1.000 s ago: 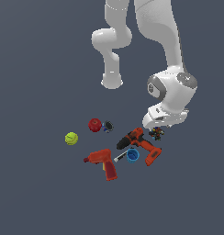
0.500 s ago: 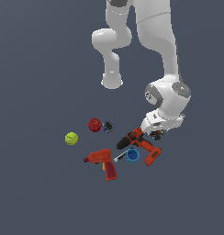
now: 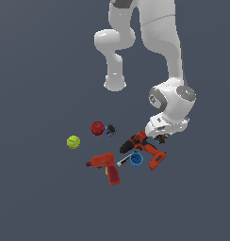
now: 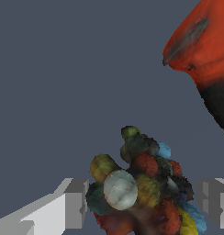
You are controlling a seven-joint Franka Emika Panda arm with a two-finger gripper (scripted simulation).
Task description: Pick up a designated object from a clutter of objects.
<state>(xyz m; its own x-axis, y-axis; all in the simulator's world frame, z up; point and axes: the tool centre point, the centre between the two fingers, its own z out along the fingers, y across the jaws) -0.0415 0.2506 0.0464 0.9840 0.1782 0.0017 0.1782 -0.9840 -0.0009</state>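
The designated object (image 4: 141, 188), a dark lumpy cluster of red, blue, green and yellow beads, fills the space between my two fingers in the wrist view. My gripper (image 4: 143, 202) is open and straddles it, one finger (image 4: 75, 204) on each side, close to its flanks. In the exterior view the gripper (image 3: 162, 138) is low over the floor at the clutter's right edge, and the cluster (image 3: 164, 137) shows only as dark bits under the hand. A red-orange drill (image 3: 143, 146) lies right beside it, and its body (image 4: 203, 50) also shows in the wrist view.
A second red-orange drill (image 3: 106, 165) lies toward the exterior view's left, with a blue cup (image 3: 135, 159) between the two drills. A red ball (image 3: 97, 127), a small dark round thing (image 3: 110, 129) and a yellow-green ball (image 3: 73, 141) sit further left.
The arm's wrist has come down toward the floor, bringing the gripper lower over the cluster beside the drill. The clutter has not moved.
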